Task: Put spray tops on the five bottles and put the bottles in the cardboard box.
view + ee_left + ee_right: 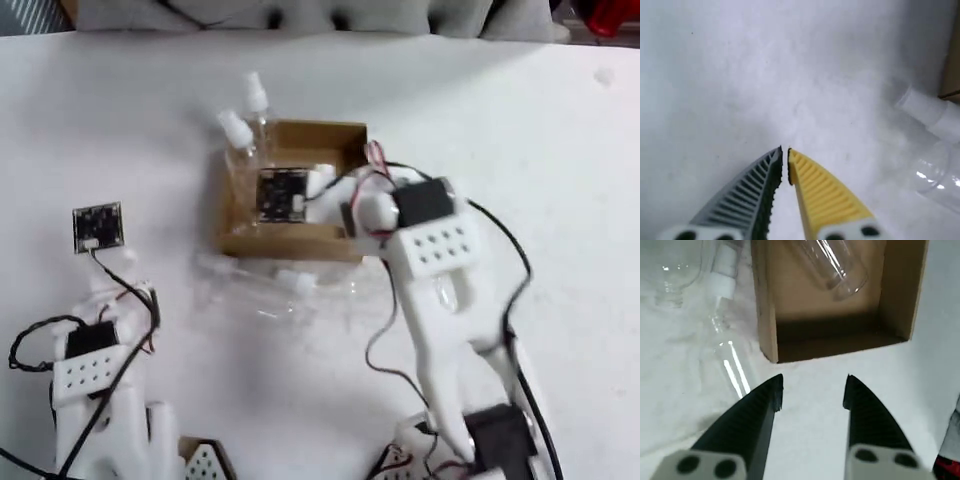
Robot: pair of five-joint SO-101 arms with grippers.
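Listing clear plastic bottles with white spray tops, lying on table just near of brown cardboard box; another clear bottle inside box. Right pincer: fingers apart, beside box. Left pincer: fingers together, left of bottles.

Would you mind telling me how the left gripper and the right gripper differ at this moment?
The left gripper is shut, tips nearly touching; the right gripper is open with a clear gap. The left gripper's fingers are grey and yellow; the right gripper's are both black. The left hangs over the white table; the right faces the cardboard box. Both hold nothing.
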